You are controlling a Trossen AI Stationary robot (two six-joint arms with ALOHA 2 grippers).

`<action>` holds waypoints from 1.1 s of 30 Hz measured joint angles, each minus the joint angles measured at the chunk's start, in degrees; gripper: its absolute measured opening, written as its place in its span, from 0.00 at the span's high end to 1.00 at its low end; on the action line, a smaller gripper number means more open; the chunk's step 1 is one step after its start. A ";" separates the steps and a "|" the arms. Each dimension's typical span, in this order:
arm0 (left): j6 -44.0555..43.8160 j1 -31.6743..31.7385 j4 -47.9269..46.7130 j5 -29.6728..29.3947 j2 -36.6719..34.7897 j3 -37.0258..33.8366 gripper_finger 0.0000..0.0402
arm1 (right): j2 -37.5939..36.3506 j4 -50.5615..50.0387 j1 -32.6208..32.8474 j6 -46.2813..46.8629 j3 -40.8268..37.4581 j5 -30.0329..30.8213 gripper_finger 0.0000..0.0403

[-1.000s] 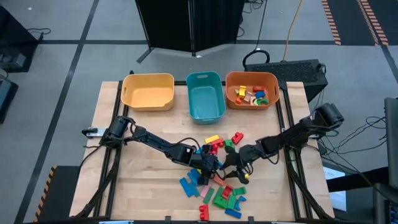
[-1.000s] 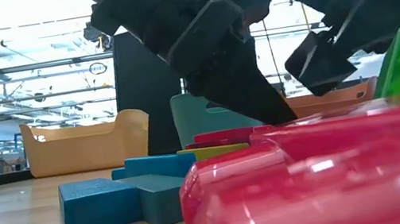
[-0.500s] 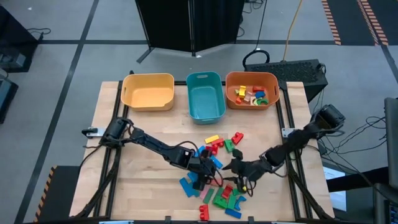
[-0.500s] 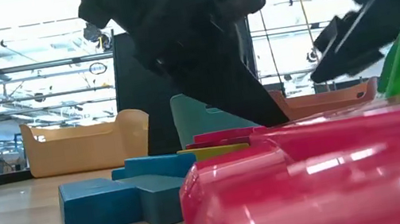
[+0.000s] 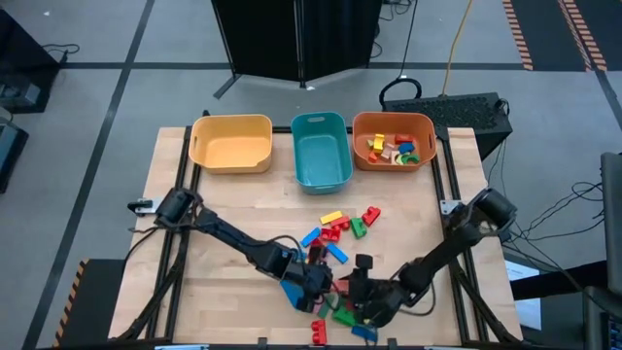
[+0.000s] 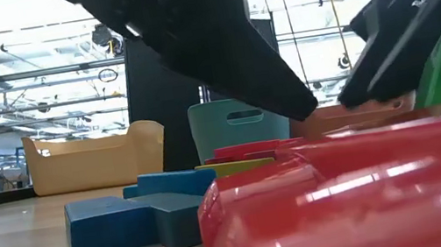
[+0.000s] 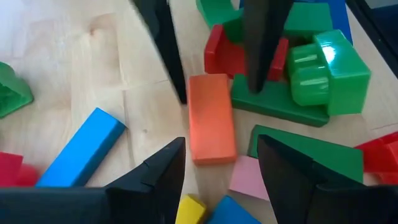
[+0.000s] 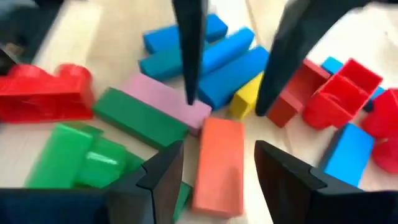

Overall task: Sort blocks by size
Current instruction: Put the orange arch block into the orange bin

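Note:
Loose blocks lie in a pile near the table's front edge. Among them an orange brick lies flat on the wood, beside a pink bar, a green bar and blue bars. My left gripper and my right gripper face each other low over this brick, both open, each with a finger on either side of one end of it. I see neither touching it.
Yellow bin, teal bin and orange bin stand along the far edge, the orange one holding several blocks. A second cluster of blocks lies mid-table. A red block lies at the front edge.
Both grippers have come toward the table's near edge. My right gripper has gone farther, swinging round and turning at the wrist until it faces my left gripper across the pile. My left gripper has shifted a little nearer. Neither has shut.

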 joint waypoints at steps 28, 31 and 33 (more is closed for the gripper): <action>1.22 -0.98 -0.01 -2.08 0.00 0.00 0.52 | 2.90 -16.33 -3.83 10.09 4.50 -6.97 0.54; 1.08 -0.98 -0.03 -2.11 0.00 0.00 0.52 | 2.82 -16.84 -4.39 9.31 4.52 -6.73 0.58; 1.04 -0.98 -0.12 -2.70 0.00 0.00 0.52 | 2.71 -17.04 -4.70 7.78 4.52 -6.64 0.62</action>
